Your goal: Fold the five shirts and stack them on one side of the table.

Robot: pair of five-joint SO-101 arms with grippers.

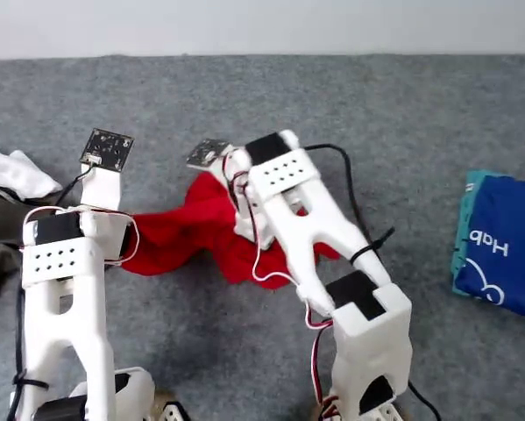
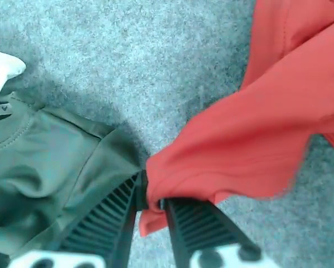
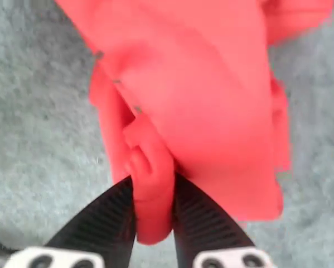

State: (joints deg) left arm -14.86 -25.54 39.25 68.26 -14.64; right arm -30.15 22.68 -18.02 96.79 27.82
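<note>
Clamping left gripper [image 2: 151, 206] and right gripper [image 3: 154, 195] on the red shirt [image 1: 185, 232]; probably needing an even outward pull to tauten it, steering clear of the green shirt [image 2: 44, 167].

The high view looks steeply down from above the arms' bases, which sit along the frame's lower edge. It faces out over the grey table [image 1: 393, 105] to a strip of pale wall [image 1: 262, 26] at the top, far enough off to take in both arms. Each wrist camera sits just behind its own gripper, the left gripper [image 2: 150, 191] and the right gripper [image 3: 154, 181], aimed along the fingers and very near the cloth. All three views share the red shirt [image 1: 179, 232]. The high and left wrist views also share the olive shirt [image 2: 49, 167], at the high frame's left edge.
</note>
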